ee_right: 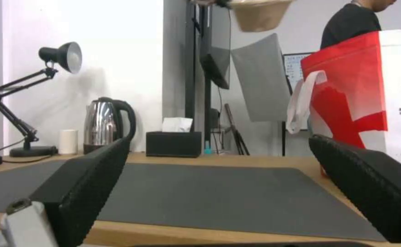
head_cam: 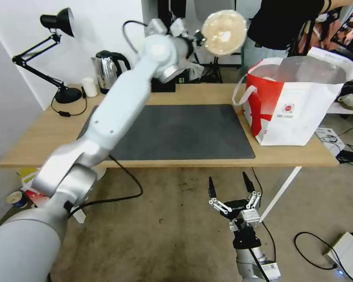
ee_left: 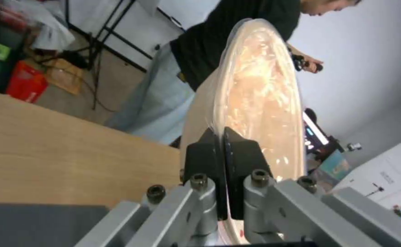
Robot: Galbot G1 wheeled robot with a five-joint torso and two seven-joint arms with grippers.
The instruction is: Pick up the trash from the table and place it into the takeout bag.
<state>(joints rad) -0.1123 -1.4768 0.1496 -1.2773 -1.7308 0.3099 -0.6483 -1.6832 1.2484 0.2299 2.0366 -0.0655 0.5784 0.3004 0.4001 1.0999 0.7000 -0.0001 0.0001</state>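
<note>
My left gripper [head_cam: 199, 38] is shut on the rim of the round clear-lidded beige container [head_cam: 224, 32], a piece of the trash, held high above the table's far side and tilted on edge. In the left wrist view the black fingertips [ee_left: 209, 151] pinch the container [ee_left: 260, 103] at its rim. From the right wrist view the container [ee_right: 260, 13] hangs up high, left of the takeout bag [ee_right: 370, 92]. The white and red takeout bag [head_cam: 294, 102] stands open at the right end of the table [head_cam: 39, 137]. My right gripper [head_cam: 230, 185] is open, low in front of the table.
A dark grey mat [head_cam: 184, 131] covers the table's middle. At the back left stand a black desk lamp [head_cam: 57, 55], a small white cup [head_cam: 90, 86], a steel kettle [head_cam: 106, 70] and a black tissue box [ee_right: 173, 143]. Cables lie on the floor. A person stands behind the table.
</note>
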